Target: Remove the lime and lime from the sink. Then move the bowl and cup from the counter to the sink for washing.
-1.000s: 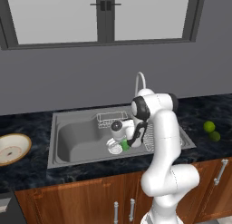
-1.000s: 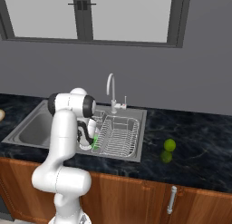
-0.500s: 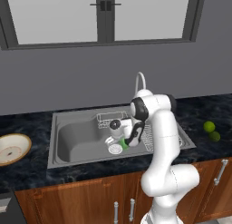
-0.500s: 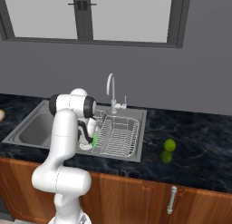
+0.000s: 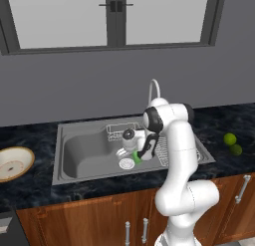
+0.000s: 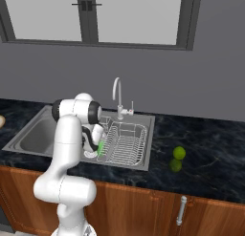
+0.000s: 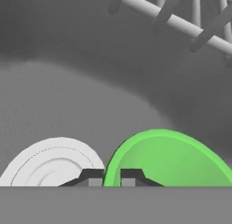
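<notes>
From the left base view, the arm reaches down into the sink (image 5: 79, 150), and the gripper (image 5: 135, 154) sits low over the basin floor with the cup (image 5: 137, 157) pinched in it, right beside the white drain (image 5: 126, 163). The bowl (image 5: 14, 163) waits on the counter (image 5: 30, 185) off the sink's left edge, tan rim, white inside. Both limes (image 5: 232, 144) sit out on the counter near its right end, touching or almost so.

Over to the right base view: the cup (image 6: 101, 148) shows as a bright green sliver at the gripper (image 6: 99, 149), just beside the wire rack (image 6: 125, 143) that fills the sink's right half. The limes (image 6: 177, 158) are well clear of the basin.

Hand view now: the jaws are nearly closed on the cup's thin wall, one fingertip (image 7: 92, 177) outside and the other inside the rim. The cup (image 7: 172, 159) looks small, stiff and light, probably slick, so a rim pinch suits it. Its mouth gapes bright green, with the drain (image 7: 52, 162) pale beside it.
</notes>
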